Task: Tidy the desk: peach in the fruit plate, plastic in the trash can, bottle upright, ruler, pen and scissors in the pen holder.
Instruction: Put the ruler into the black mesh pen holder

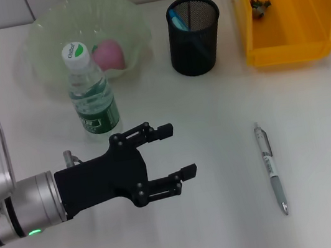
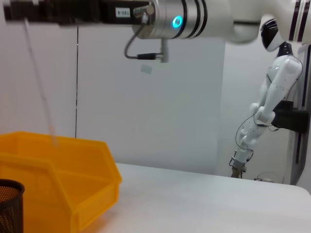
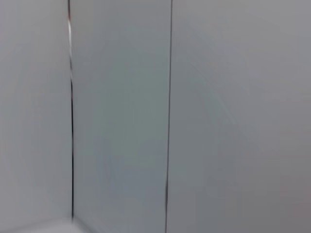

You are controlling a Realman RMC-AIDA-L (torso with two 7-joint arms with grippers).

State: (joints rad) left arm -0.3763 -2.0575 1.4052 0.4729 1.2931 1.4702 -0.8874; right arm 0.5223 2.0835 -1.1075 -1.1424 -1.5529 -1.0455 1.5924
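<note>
The left gripper hung wide open, holding nothing — the pen lay well off beyond its fingertips. Light, stiff and probably slick, it looked best pinched mid-barrel — across its width

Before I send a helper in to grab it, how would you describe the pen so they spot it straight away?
Start at the yellow bin at the table's far right. Come toward the robot: the pen lies flat, alone on the white table, right of the open left gripper. It is slim and silver-grey, the only stick-shaped thing lying on the table outside the black mesh pen holder.
</note>
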